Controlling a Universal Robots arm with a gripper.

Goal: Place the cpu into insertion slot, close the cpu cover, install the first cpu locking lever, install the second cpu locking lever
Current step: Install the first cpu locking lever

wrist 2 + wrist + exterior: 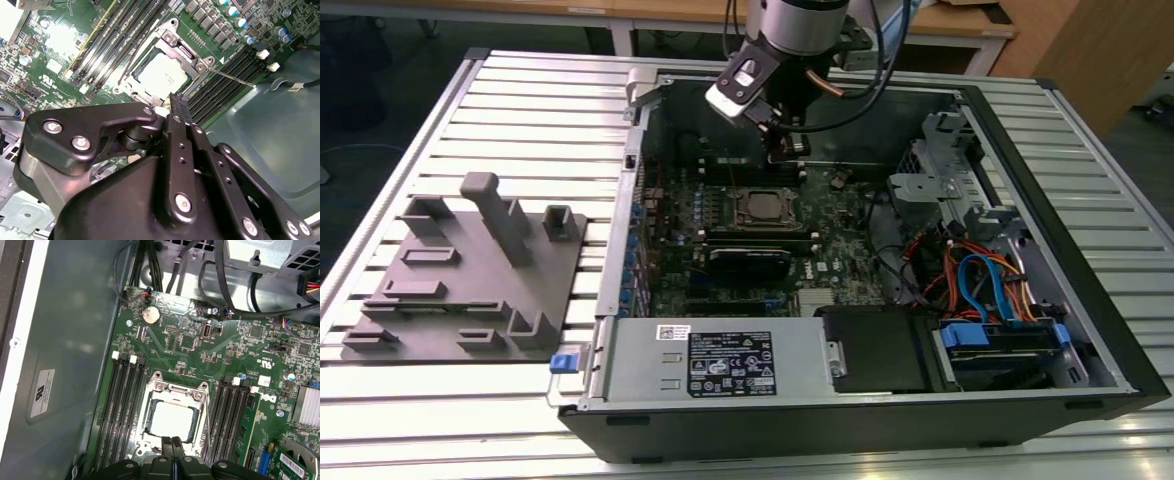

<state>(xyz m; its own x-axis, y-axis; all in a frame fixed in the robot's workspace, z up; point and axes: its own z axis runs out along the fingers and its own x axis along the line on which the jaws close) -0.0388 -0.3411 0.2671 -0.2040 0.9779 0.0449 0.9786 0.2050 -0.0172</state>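
Note:
The cpu lies flat in the insertion slot on the green board, its dull silver top showing through the window of the cpu cover. The cover lies down over the chip. A thin metal lever sticks out from one corner of the socket over the memory slots. My gripper hangs just above the socket's edge, fingers pressed together and holding nothing. In the exterior view the gripper sits over the board just behind the socket.
The open computer case lies on a slatted metal table. Long black memory slots flank the socket. Cables and drive cages fill the exterior view's right. A grey fixture plate stands at that view's left.

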